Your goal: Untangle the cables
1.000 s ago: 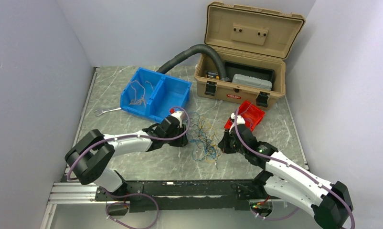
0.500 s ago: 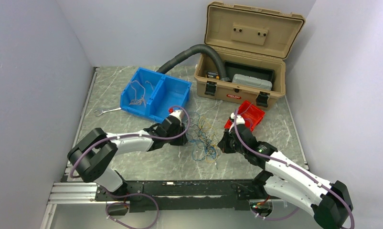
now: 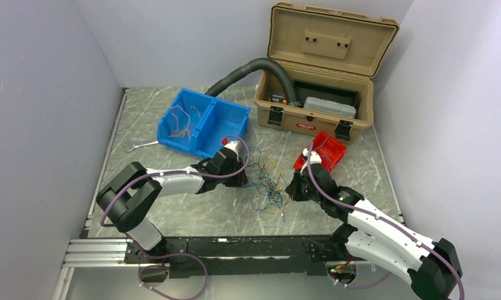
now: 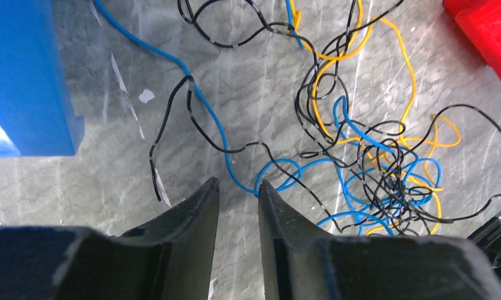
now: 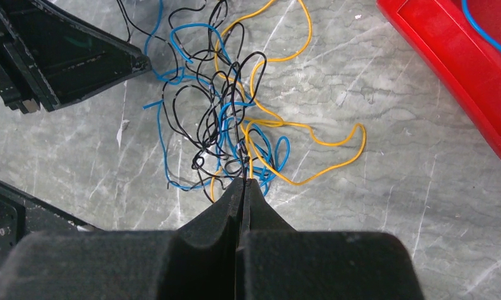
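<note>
Grey marbled table (image 3: 192, 212) | pale walls (image 3: 48, 94) | left claw (image 4: 238, 184) narrowly parted | right claw (image 5: 243, 181) pinched shut on cables (image 3: 267, 181)

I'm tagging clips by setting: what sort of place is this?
Probably a robot lab test cell: a marble-patterned tabletop enclosed by plain white panels, with a tan toolbox, a blue bin and thin tangled cables set out.

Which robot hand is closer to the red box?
Right. The right gripper sits close beside the red box. The left gripper is farther off, across the tangle of cables, next to the blue bin.
</note>
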You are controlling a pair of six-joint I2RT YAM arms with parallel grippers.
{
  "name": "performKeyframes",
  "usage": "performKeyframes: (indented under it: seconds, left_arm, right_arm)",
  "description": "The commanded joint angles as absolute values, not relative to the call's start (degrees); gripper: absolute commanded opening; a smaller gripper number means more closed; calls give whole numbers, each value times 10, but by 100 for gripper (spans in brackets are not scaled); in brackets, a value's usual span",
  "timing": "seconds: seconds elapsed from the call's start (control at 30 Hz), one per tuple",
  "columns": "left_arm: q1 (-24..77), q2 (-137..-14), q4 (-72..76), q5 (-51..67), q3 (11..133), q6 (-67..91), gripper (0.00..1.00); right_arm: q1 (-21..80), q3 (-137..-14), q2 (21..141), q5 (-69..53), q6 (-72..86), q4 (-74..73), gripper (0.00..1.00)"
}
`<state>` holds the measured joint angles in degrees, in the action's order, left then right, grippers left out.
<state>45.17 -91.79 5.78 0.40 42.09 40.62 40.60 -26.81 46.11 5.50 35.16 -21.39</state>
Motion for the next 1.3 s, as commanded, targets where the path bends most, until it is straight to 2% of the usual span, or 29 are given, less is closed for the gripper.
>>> performKeyframes:
  seconds: [0.0, 0.1, 0.17, 0.2, 0.33, 0.37, 0.4, 0.43, 0.5, 0.6, 0.77, 0.9, 1.0, 1.1, 1.27]
  left_arm:
    - [444, -938, 82, 22, 445, 420, 31]
    - [438, -950, 96, 34, 445, 421, 16]
    - [437, -960, 89, 35, 453, 420, 14]
    - [436, -965, 85, 36, 457, 419, 15]
    - [434, -979, 103, 51, 459, 427, 32]
    - [434, -984, 107, 55, 461, 427, 32]
    - [434, -987, 108, 57, 462, 426, 29]
    - [434, -989, 109, 57, 463, 424, 21]
    - [434, -987, 108, 54, 460, 418, 1]
    - [433, -964, 92, 43, 454, 402, 0]
    - [431, -875, 17, 26, 451, 348, 0]
    - [411, -784, -116, 21, 475, 284, 0]
    - [305, -690, -142, 137, 445, 293, 0]
    - [211, -574, -166, 183, 411, 297, 0]
    - [158, -499, -310, 107, 488, 233, 0]
  right_arm:
    - [408, -266, 457, 62, 354, -199, 0]
    - [408, -262, 455, 61, 355, -196, 0]
    - [409, -260, 454, 61, 356, -195, 0]
    - [408, -260, 454, 61, 356, -196, 0]
    - [408, -257, 451, 62, 361, -195, 0]
    - [408, -257, 450, 62, 362, -195, 0]
    - [408, -257, 448, 62, 363, -195, 0]
    - [407, -256, 448, 63, 365, -196, 0]
    - [408, -258, 444, 69, 367, -202, 0]
    - [408, -265, 441, 102, 377, -222, 0]
    - [406, -293, 440, 263, 482, -319, 0]
    - [406, -328, 451, 408, 646, -464, 0]
    - [403, -359, 465, 493, 815, -598, 0]
    - [403, -360, 451, 502, 788, -573, 0]
    - [403, -350, 430, 475, 710, -505, 0]
